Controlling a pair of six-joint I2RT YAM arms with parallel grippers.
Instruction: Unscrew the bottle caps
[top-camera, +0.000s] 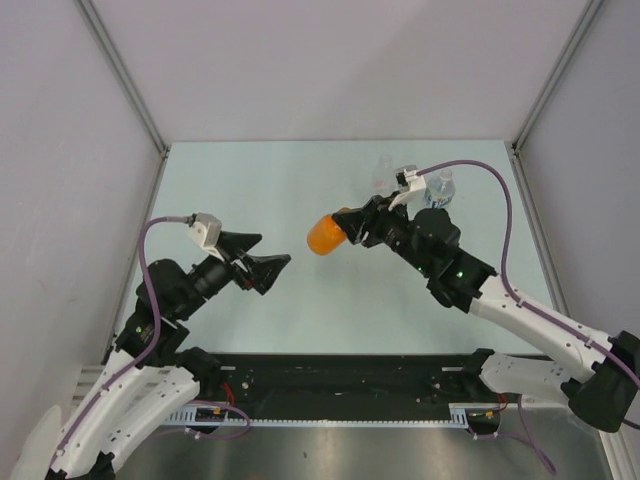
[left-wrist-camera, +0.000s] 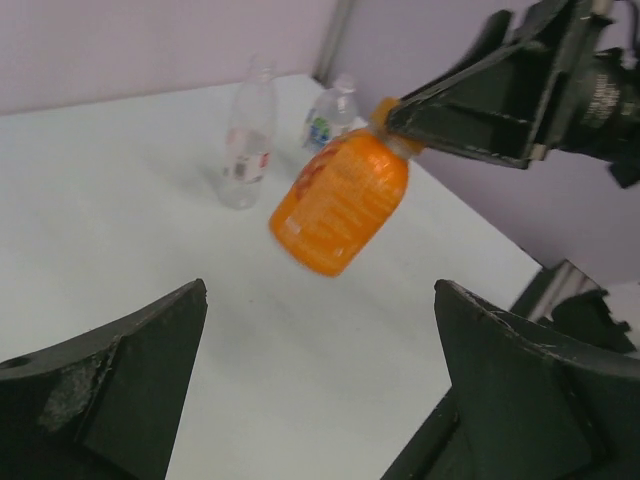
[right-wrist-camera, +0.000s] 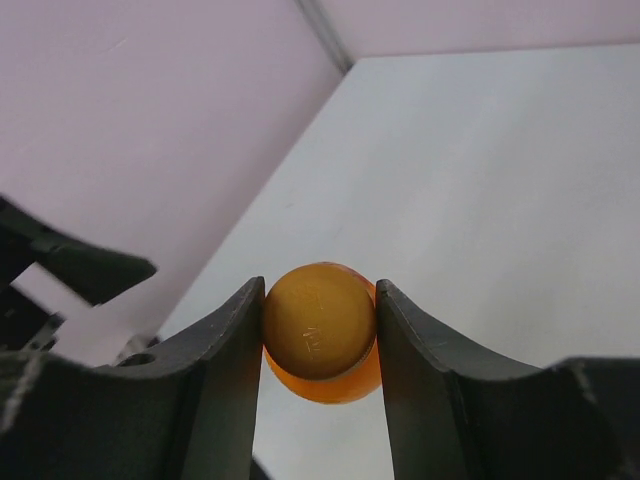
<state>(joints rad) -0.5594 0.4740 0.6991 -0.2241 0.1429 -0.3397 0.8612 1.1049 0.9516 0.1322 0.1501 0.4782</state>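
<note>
**Top view**
- Orange bottle (top-camera: 326, 236): held off the surface (top-camera: 250, 180) near the middle. It lies sideways in the air with its base toward the left arm.
- Right pincer (top-camera: 350, 228): narrow, clamped on the bottle's cap end.
- Left pincer (top-camera: 268, 258): wide and empty, near the bottle's base but apart from it.
- Clear bottle with red-white label (top-camera: 383, 172) and clear bottle with blue-white label (top-camera: 440, 187): both upright at the far right of the surface.

**Left wrist view**
- Orange bottle: short, opaque and slightly blurred, with a printed label. It hangs tilted from its neck, base lowest.
- Orange cap (left-wrist-camera: 385, 108): mostly hidden inside the right pincer's jaws.
- Left fingers (left-wrist-camera: 110, 380): spread on either side of the frame, with nothing between them.

**Right wrist view**
- Orange cap: round, the same colour as the body, with faint raised marks on top. It touches both fingers and sits centred between them.

**Handling note (judgement)**
- The step in hand is likely to be bracing the body so the cap can be turned.
- The left pincer should close squarely around the middle of the body and be firm before any twist.
- The right pincer should turn about the bottle's own axis.
- Thin plastic may squash or slip.
</note>
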